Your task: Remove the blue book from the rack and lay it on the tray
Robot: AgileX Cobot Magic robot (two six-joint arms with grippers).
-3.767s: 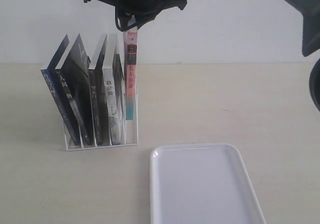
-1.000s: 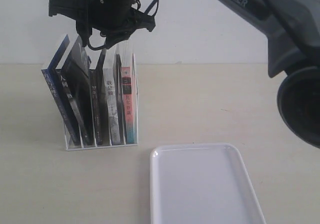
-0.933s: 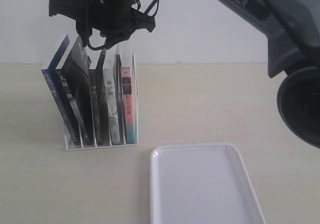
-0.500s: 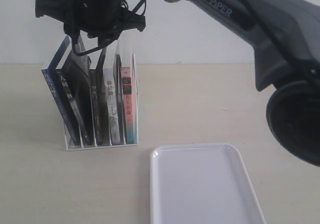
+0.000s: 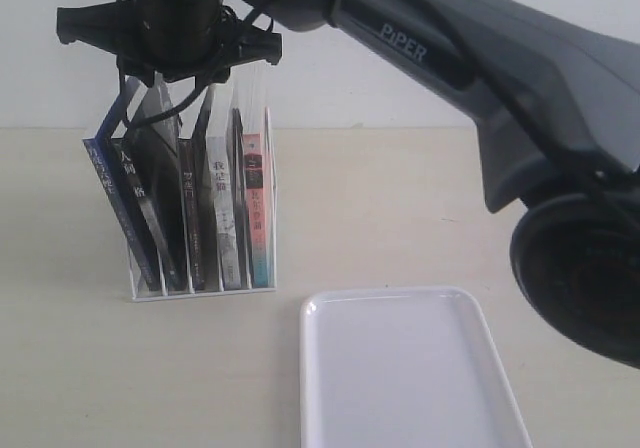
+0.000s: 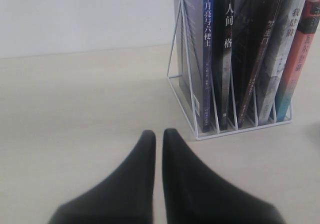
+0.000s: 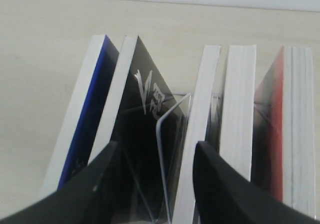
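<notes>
Five books stand in the white wire rack (image 5: 200,292), and the blue book (image 5: 104,183) is the end one, farthest from the pink-spined book (image 5: 258,203) at the other end. It leans in its slot with its top tipped outward, away from the rest, and its foot inside the wire. Just beside it the black-covered book (image 5: 150,193) leans the same way.

My right gripper (image 5: 165,93) hangs over the tops of these two leaning books, my arm reaching across from the right side of the table (image 5: 430,198). Seen from that wrist, my fingers (image 7: 102,184) are partly open. The top edge of the black-covered book lies in the gap between them, and they grip nothing. The blue book's top edge sits just outside one finger. I cannot tell whether either finger touches a book.

My left gripper (image 6: 158,134) points toward the rack from the blue book's side and is apart from it. Its two fingers are drawn almost together, with only a thin slit between them and nothing in it.

The white tray (image 5: 410,378) lies flat on the table in front of the rack, toward the pink-spined end and apart from the wire.
</notes>
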